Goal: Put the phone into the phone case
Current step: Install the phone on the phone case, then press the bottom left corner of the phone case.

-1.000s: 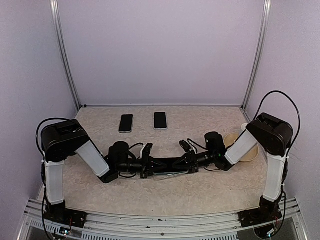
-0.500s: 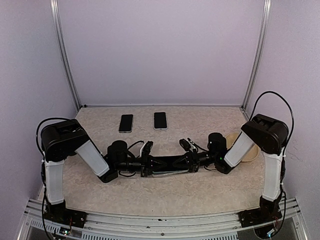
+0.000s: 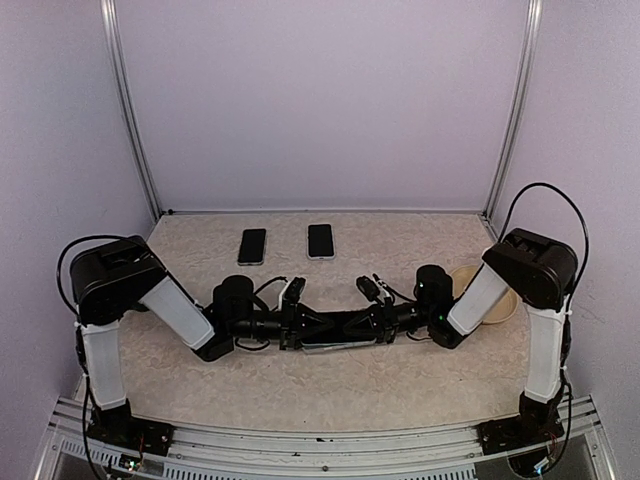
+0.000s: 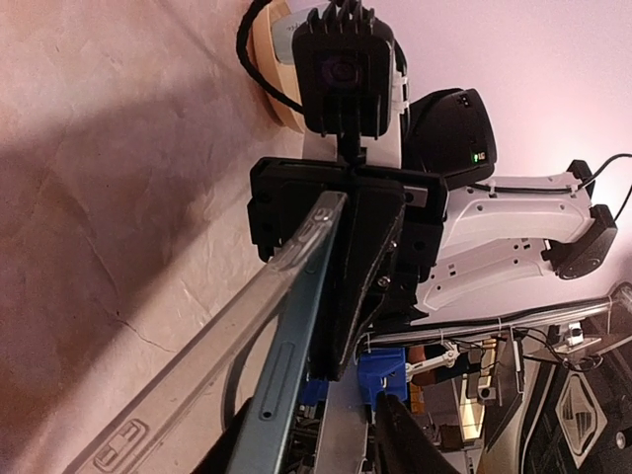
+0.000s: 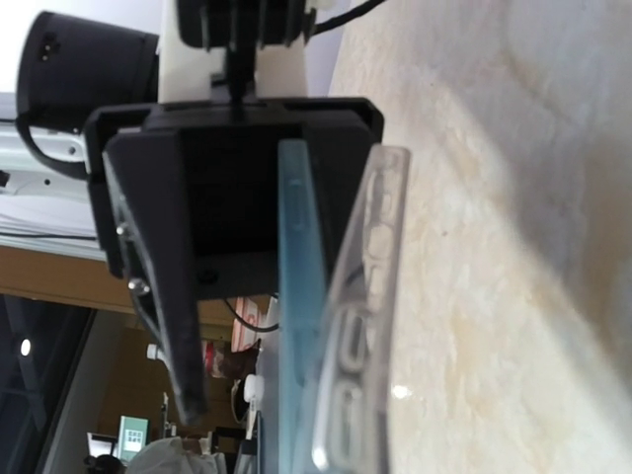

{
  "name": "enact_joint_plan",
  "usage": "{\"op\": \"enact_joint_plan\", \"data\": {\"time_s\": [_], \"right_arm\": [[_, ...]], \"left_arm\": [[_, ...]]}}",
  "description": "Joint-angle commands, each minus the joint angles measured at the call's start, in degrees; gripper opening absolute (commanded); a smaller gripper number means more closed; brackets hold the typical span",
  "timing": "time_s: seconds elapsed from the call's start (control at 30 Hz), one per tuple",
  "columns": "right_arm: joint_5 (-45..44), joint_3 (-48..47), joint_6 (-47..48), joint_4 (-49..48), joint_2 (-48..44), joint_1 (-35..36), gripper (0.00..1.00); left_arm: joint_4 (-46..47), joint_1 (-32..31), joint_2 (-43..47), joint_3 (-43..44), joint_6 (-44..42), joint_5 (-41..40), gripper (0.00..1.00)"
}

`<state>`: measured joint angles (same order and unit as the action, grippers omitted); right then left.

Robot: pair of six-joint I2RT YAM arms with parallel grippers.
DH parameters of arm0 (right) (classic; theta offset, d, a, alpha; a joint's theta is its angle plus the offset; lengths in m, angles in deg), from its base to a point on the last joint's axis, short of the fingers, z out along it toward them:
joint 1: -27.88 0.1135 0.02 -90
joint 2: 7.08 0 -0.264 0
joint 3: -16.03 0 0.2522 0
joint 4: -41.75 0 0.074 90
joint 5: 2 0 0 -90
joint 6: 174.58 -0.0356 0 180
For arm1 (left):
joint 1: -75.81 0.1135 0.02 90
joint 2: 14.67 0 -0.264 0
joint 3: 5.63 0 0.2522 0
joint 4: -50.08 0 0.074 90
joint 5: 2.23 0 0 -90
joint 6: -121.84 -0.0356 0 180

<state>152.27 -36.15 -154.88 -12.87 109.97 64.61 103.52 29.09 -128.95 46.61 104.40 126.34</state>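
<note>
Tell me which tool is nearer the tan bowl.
Right. The right tool lies left of the bowl, shut on the phone; the left tool is farther left, at the phone's other end.

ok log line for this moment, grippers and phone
left gripper: open around phone | right gripper: shut on phone and case | phone: edge-on between grippers, case along one face

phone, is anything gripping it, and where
The right gripper clamps the phone at its right-hand end; the left gripper stands open at the other end.
</note>
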Motion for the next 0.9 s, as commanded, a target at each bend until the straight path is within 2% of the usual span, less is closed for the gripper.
{"op": "enact_joint_plan", "data": {"time_s": [0.0, 0.53, 0.87], "right_arm": [[2.7, 0.6, 4.2, 2.4, -3.1, -0.1, 0.00], [2.8, -1.4, 16.7, 18.0, -10.2, -1.1, 0.00], [2.6, -4.1, 33.5, 34.3, -18.3, -1.1, 0.00]], "left_arm": [[-7.9, 1.8, 5.3, -0.3, -4.8, -3.2, 0.39], [-31.0, 4.9, 21.1, -0.6, -20.0, -9.8, 0.62], [-32.9, 5.0, 24.3, -1.8, -23.3, -10.3, 0.71]]}}
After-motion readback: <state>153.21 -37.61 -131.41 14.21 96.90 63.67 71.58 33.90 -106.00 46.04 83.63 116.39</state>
